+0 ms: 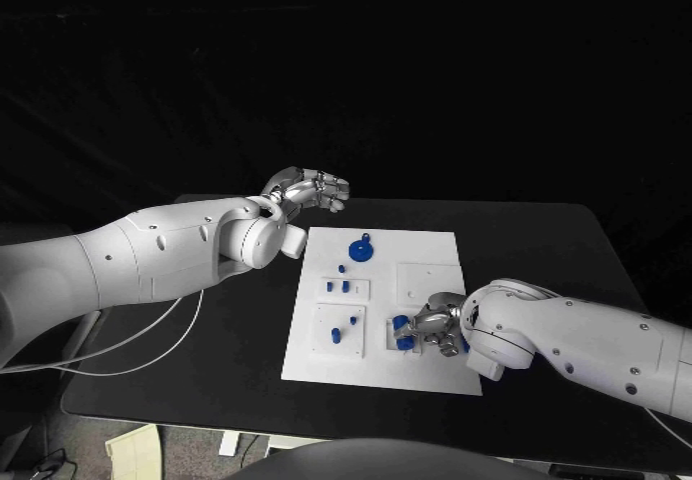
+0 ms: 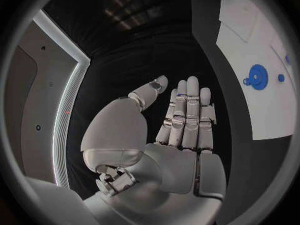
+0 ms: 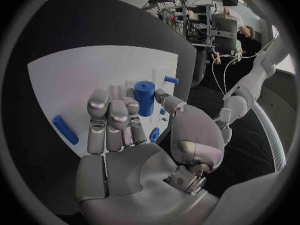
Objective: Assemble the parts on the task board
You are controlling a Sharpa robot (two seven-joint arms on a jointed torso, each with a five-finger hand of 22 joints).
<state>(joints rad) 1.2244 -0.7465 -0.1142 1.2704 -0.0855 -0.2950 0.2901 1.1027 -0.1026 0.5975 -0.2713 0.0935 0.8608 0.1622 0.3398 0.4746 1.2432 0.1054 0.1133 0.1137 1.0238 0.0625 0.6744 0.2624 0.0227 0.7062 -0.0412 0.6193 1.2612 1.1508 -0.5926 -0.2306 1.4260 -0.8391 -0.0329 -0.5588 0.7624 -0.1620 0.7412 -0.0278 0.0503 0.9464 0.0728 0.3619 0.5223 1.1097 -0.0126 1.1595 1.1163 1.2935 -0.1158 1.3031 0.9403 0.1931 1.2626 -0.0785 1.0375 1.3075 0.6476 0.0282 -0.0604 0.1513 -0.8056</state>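
The right hand (image 1: 430,332) hovers at the board's (image 1: 433,248) near right, fingers opening by a blue part (image 3: 144,98). The left hand (image 1: 309,190) waits open, far left.

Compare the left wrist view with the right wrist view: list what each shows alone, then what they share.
Left wrist view alone: the silver left hand, fingers straight and holding nothing.
Right wrist view alone: the silver right hand over the board, a blue cylinder part, a long blue bar part.
Both: the white task board and a round blue disc part.
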